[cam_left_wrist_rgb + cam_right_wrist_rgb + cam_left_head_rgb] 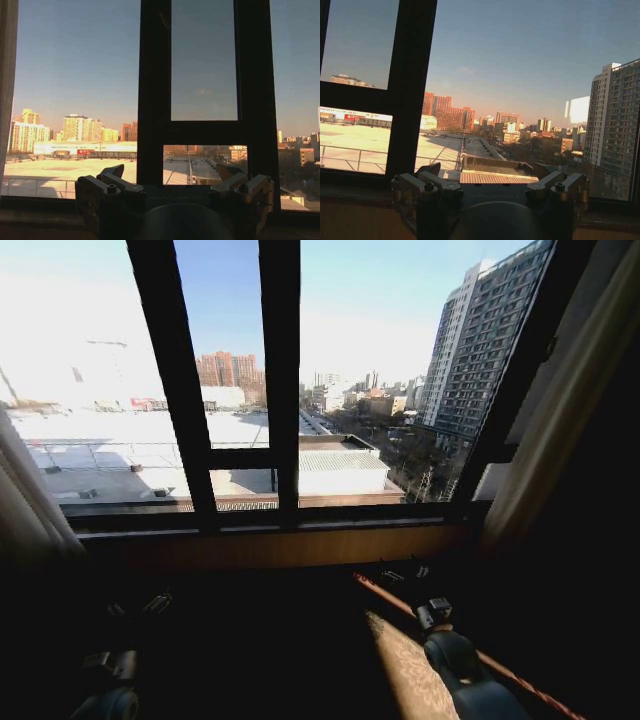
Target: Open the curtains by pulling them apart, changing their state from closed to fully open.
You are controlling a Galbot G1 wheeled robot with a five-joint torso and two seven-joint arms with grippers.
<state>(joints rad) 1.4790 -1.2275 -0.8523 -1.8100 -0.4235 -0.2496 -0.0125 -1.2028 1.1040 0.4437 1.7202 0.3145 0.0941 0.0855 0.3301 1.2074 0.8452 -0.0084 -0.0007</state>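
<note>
The curtains are drawn apart to the two sides of the window. One cream panel (25, 500) hangs bunched at the left edge, and its pleated edge (7, 75) also shows in the left wrist view. The other panel (565, 410) hangs at the right. Both arms sit low in shadow below the sill. My left gripper (138, 608) (170, 175) is open and holds nothing. My right gripper (405, 572) (489, 172) is also open and empty, pointing at the glass.
Dark window frame bars (280, 390) (152, 100) (412, 85) divide the glass. A wooden sill (270, 545) runs below it. A thin reddish line (500, 665) runs to the right of the sunlit floor patch near my right arm. City buildings lie outside.
</note>
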